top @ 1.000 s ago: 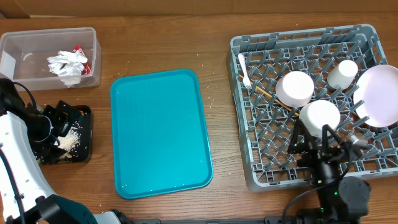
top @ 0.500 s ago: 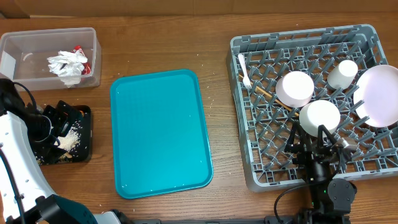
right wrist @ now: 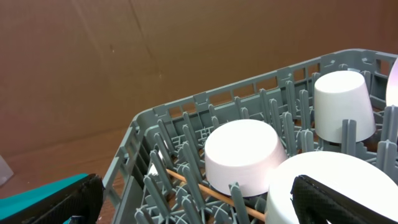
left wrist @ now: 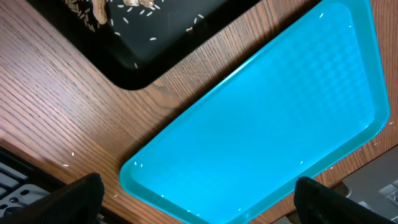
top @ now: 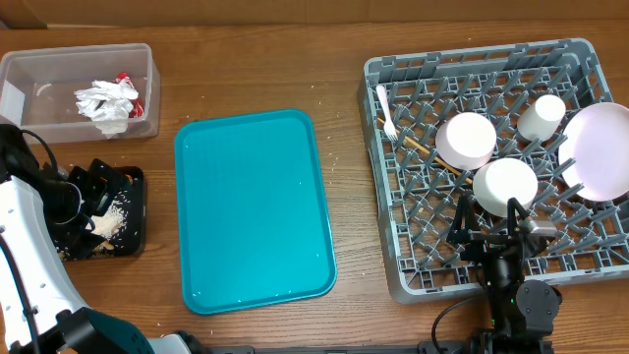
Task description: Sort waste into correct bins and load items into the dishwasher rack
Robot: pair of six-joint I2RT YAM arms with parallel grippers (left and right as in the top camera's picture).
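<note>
Both sets of jaws stand wide, empty. The right claw (top: 496,231) hangs over the near edge of the rack (top: 376,147); bowls (top: 505,185) just ahead, cup (top: 542,116) beyond. The left claw (left wrist: 199,198) hangs by the black tray (left wrist: 143,50) with grains (left wrist: 140,5); teal tray beside it.

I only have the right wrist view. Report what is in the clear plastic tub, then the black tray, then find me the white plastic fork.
Observer: The clear rectangular plastic tub holds crumpled white paper napkins and a small red wrapper.
Operator: Now the black tray.
Observer: The shallow black rectangular tray holds pale beige grains, which show both overhead and from the left wrist.
Operator: The fork.
Observer: The white plastic fork lies flat in the large grey plastic dishwasher rack, along the wall that faces the flat teal tray.
</note>
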